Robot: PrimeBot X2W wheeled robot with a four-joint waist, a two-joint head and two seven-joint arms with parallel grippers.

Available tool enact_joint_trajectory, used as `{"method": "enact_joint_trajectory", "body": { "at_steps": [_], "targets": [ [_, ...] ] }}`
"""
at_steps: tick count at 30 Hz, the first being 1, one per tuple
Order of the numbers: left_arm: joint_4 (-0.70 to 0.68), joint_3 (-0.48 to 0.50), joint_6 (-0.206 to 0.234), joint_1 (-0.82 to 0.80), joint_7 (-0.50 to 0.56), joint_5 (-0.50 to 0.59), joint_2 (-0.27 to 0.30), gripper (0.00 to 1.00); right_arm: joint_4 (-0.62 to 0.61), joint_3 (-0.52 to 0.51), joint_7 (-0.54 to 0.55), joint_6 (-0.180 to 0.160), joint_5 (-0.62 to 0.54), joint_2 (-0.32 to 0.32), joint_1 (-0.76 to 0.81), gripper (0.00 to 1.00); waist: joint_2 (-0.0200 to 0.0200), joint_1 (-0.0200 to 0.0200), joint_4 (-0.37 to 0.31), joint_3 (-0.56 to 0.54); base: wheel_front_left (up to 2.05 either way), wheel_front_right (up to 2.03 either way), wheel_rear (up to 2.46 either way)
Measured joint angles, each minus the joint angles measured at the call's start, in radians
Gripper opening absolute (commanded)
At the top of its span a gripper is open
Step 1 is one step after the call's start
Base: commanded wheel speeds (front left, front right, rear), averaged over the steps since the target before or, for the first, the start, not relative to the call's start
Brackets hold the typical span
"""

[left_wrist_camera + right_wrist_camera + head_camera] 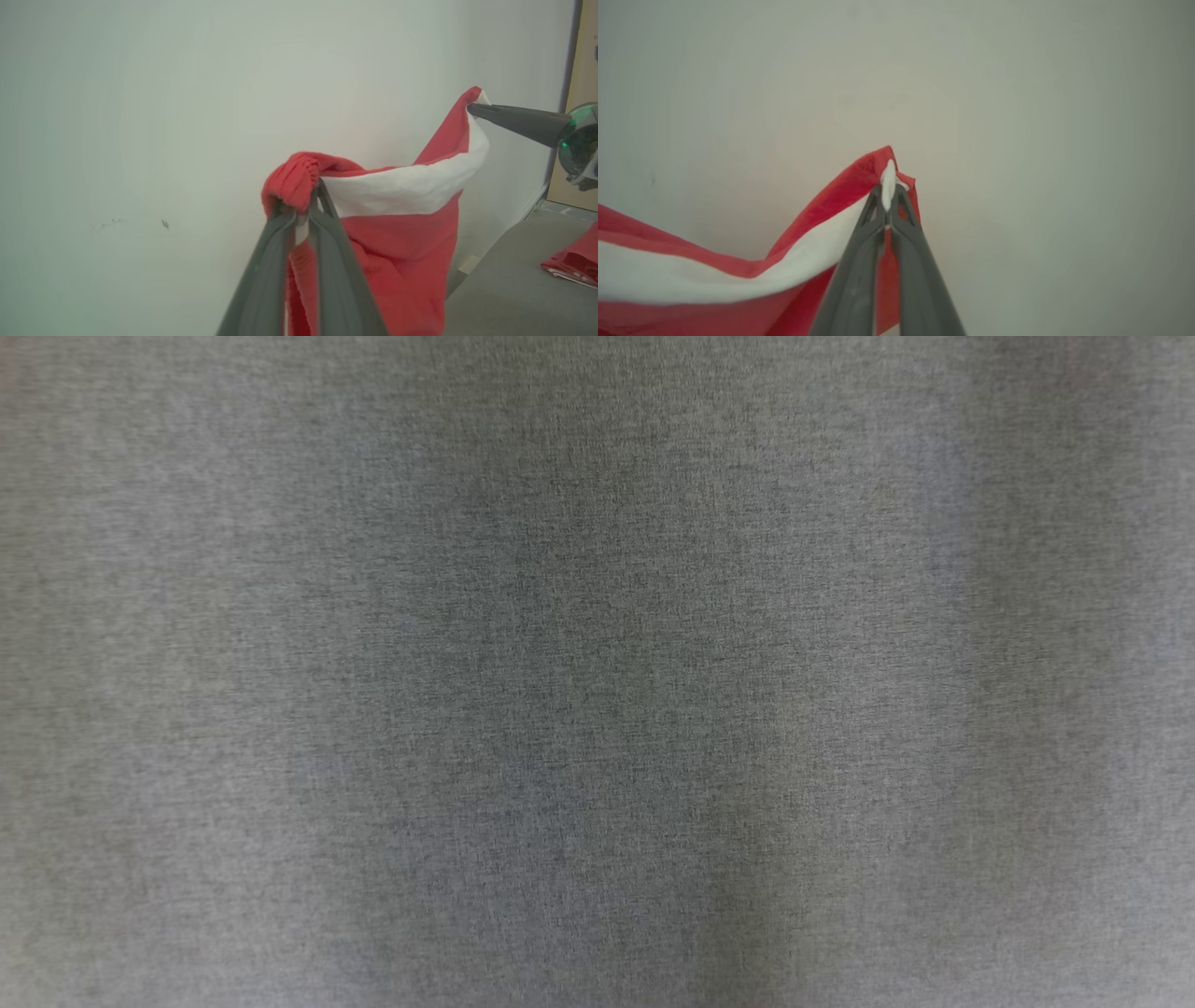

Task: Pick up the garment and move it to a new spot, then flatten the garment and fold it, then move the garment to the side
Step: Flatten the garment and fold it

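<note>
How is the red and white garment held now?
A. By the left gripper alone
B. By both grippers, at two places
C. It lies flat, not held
B: the left gripper is shut on the ribbed red edge of the garment, and the right gripper is shut on its raised corner.

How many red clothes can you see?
2. One red-and-white garment hangs in the air, pinched by the left tool and right tool. Another red cloth lies on the grey surface. More may be hidden.
</note>
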Motion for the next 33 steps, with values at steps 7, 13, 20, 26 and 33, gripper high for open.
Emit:
{"method": "enact_joint_trajectory", "body": {
  "at_steps": [7, 13, 20, 26, 33],
  "targets": [
    [0.021, -0.033, 0.0, 0.007, -0.044, -0.054, -0.005, 0.0, 0.049, 0.022, -0.035, 0.0, 0.01, 0.007, -0.003, 0.0, 0.0, 0.0, -0.002, 0.032, 0.0, 0.0, 0.0],
    [-0.008, -0.032, 0.0, 0.096, -0.066, -0.091, -0.007, 0.0, 0.063, 0.053, -0.077, 0.0, 0.052, 0.014, 0.067, 0.0, -0.0001, -0.0002, 0.007, 0.015, 0.0, 0.0, 0.0],
    [-0.114, 0.048, 0.0, 0.344, -0.073, -0.079, 0.024, 0.0, -0.008, 0.114, -0.124, 0.0, 0.138, 0.006, 0.292, 0.0, -0.0002, -0.0004, 0.001, -0.057, 0.0, 0.0, 0.0],
    [-0.254, 0.148, 0.023, 0.666, -0.073, -0.021, 0.018, 0.0, -0.134, 0.158, -0.138, 0.0, 0.227, -0.042, 0.573, 0.0, -0.0002, -0.0004, -0.003, -0.143, 0.0, 0.0, 0.0],
    [-0.413, 0.247, 0.072, 1.036, -0.073, 0.084, 0.01, 0.0, -0.288, 0.158, -0.137, 0.0, 0.279, -0.085, 0.901, 0.0, -0.0004, -0.0005, -0.005, -0.248, 0.0, 0.0, 0.0]
  ]
}}
